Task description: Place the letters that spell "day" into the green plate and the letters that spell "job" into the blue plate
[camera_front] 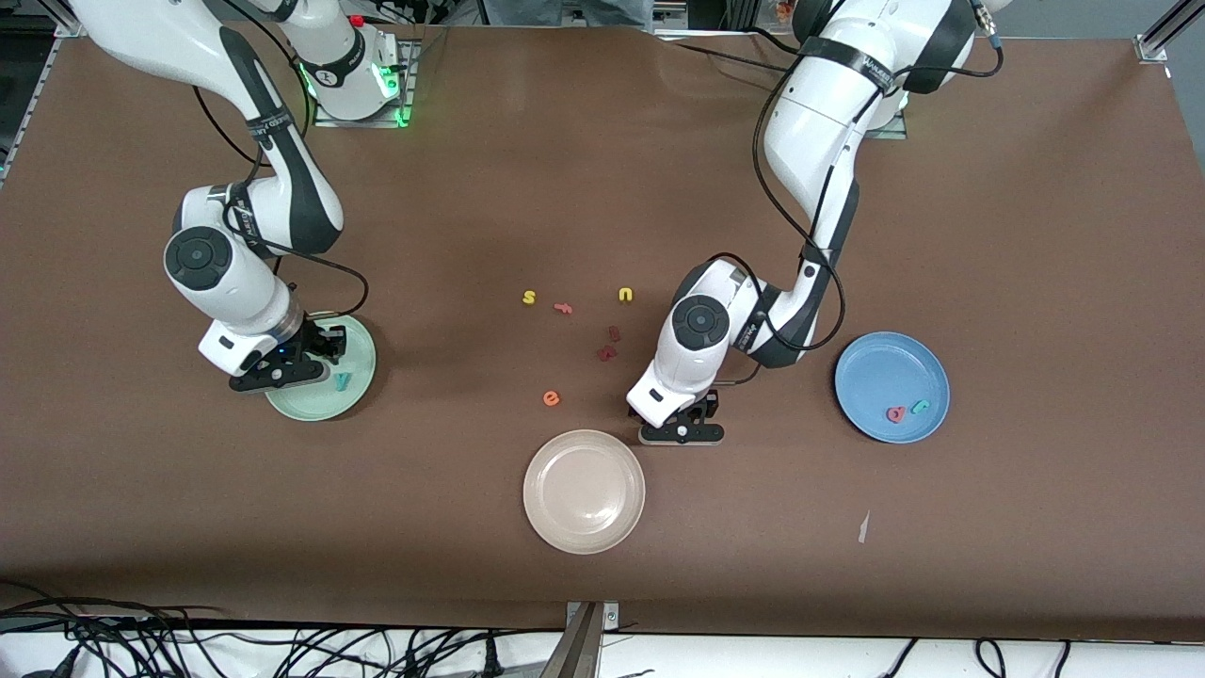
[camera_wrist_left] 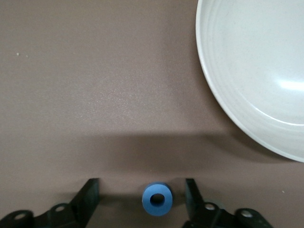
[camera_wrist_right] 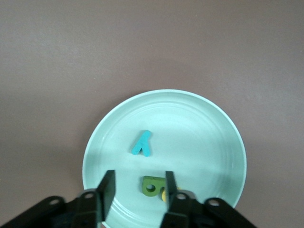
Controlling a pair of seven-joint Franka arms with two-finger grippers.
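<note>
We count y (camera_wrist_right: 142, 143), d (camera_wrist_right: 151, 186), a (camera_wrist_right: 164, 194) in green plate (camera_wrist_right: 209, 142) under spread right gripper (camera_wrist_right: 140, 190); b (camera_front: 895, 413), j (camera_front: 920, 407) in blue plate (camera_front: 871, 363). Left gripper (camera_wrist_left: 142, 194), fingers spread, straddles o (camera_wrist_left: 157, 199), unplaced.

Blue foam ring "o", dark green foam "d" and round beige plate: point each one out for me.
blue foam ring "o" (camera_wrist_left: 157, 199): left wrist view, on its ring face.
dark green foam "d" (camera_wrist_right: 151, 185): right wrist view, on its body.
round beige plate (camera_front: 584, 491): front view, on its bare floor.

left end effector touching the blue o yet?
Apart. The left wrist view shows the blue o on the table between the left end effector's open fingers, bare table showing on both sides.
</note>
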